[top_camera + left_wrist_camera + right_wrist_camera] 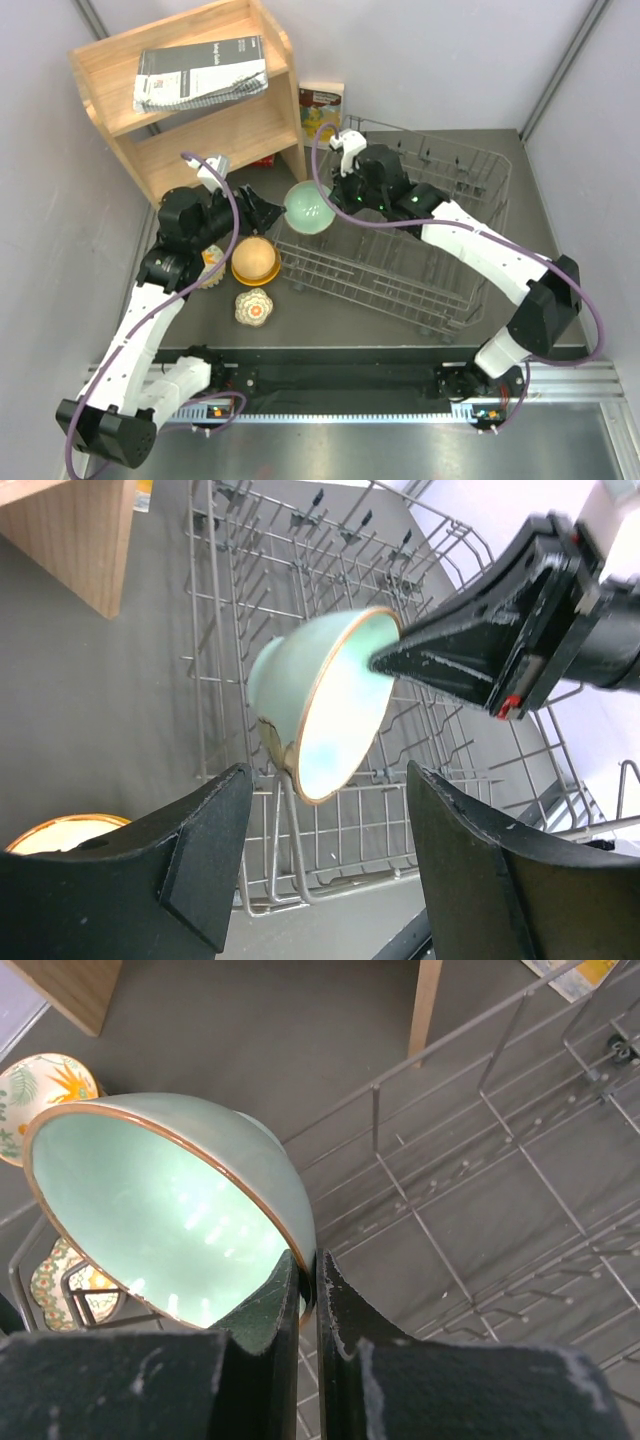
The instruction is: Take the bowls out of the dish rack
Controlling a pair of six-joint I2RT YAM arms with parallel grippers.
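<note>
My right gripper (335, 200) is shut on the rim of the pale teal-green bowl (308, 207) and holds it tilted above the left end of the grey wire dish rack (430, 250). In the right wrist view the fingertips (290, 1280) pinch the bowl's (170, 1210) rim. My left gripper (265, 212) is open, just left of the bowl. In the left wrist view its jaws stand wide on either side below the bowl (320, 700), not touching it. An orange-yellow bowl (256, 260) and a scalloped cream floral bowl (254, 308) sit on the table left of the rack.
A patterned bowl (212, 270) lies partly hidden under my left arm. A wooden shelf (200, 120) with a notebook (200, 72) on top stands at the back left. A small box (320, 108) stands behind the rack. Grey walls close in both sides.
</note>
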